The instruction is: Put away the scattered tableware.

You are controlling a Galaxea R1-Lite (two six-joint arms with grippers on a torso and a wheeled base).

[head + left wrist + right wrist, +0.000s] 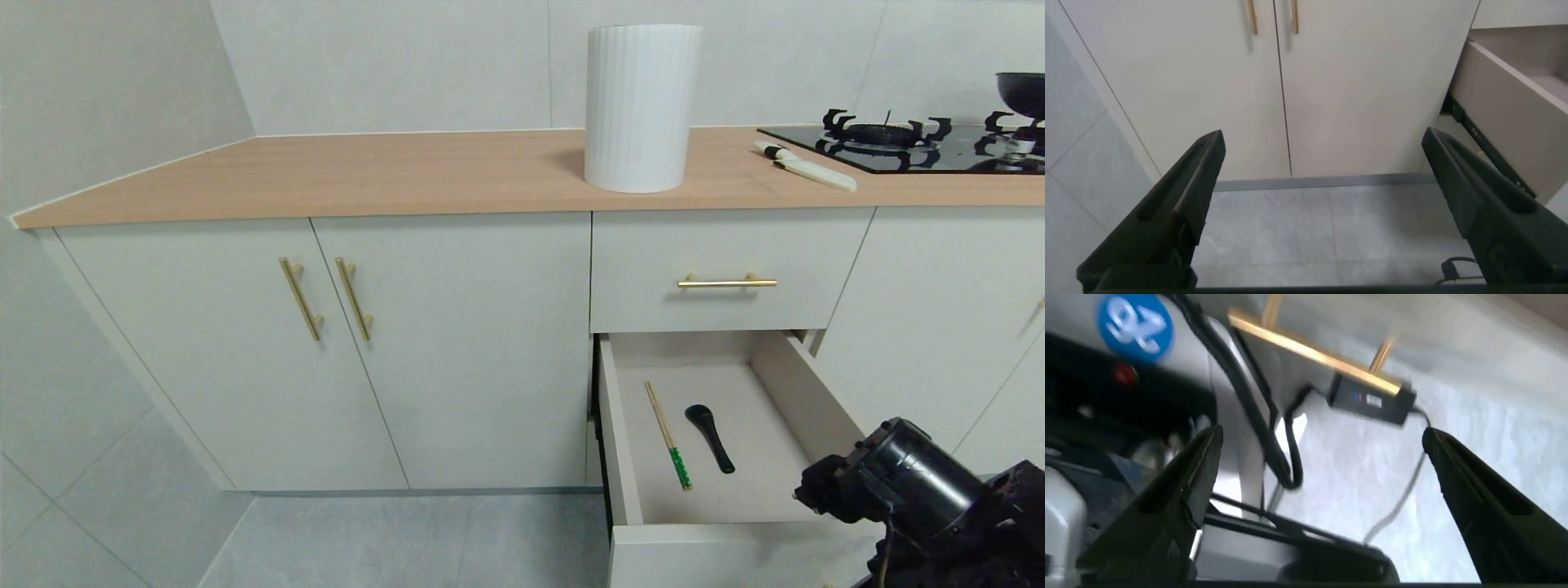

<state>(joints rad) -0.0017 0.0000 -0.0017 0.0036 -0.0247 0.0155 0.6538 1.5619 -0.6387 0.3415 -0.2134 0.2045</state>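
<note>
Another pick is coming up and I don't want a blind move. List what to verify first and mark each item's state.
1. Lower drawer pulled open for drop-off: ok.
2. Chopsticks and black spoon lying inside the drawer: ok.
3. Counter free of tableware: not ok, a knife lies beside the stove.
4. Left hand open and empty: ok.
5. Right hand open and empty: ok.
6. Knife within the right arm's reach from here: cannot tell.
</note>
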